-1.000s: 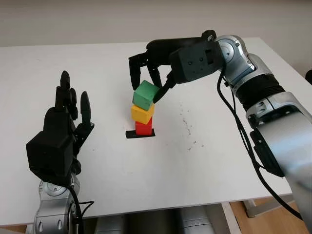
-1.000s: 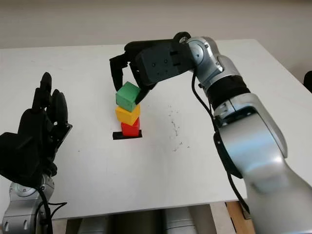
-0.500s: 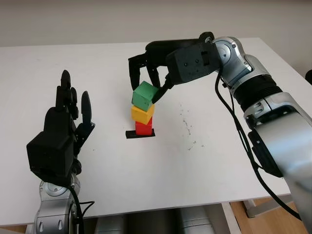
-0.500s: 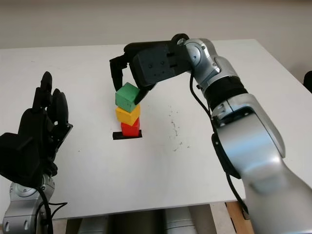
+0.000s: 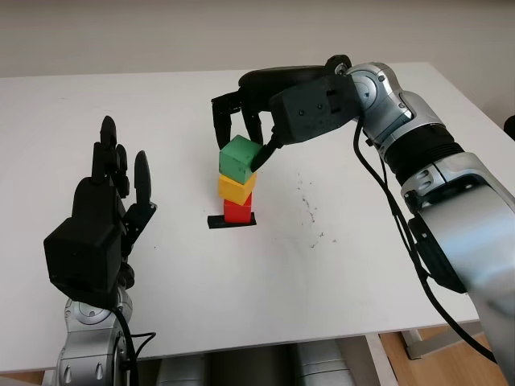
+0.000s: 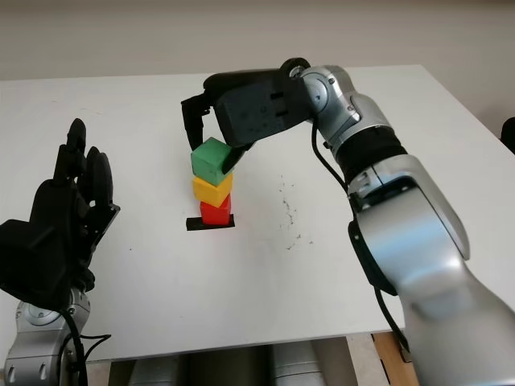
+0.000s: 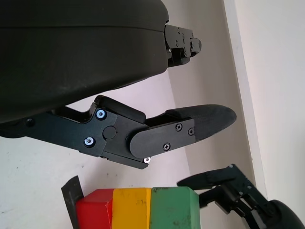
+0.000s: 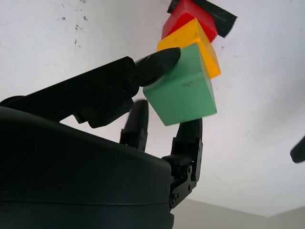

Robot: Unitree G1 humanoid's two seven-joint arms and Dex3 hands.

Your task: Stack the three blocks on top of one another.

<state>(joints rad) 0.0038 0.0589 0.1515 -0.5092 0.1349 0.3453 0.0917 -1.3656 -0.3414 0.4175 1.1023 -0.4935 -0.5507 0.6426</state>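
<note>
Nearest the robot, the left robot hand (image 5: pixel 100 221) is open and holds nothing, raised upright above the white surface (image 5: pixel 322 281), well apart from the stack and off to that stack's side; it looks parked to leave the work to the other arm.

Farther out, the red block (image 5: pixel 236 211) sits on a strip of black tape (image 5: pixel 231 221) that seems to mark the stacking spot. The yellow block (image 5: pixel 236 188) rests on it, turned a little off square. On top is the green block (image 5: pixel 241 157), directly under the right robot hand (image 5: pixel 245 137).

That right robot hand reaches in from above, fingers (image 8: pixel 151 67) curled down around the green block; the wrist view shows one fingertip pressed to one face and the others at the far side, but the grasp is starting to open. The green block sits flat on the yellow one, so I judge placement is near done but not yet released.
</note>
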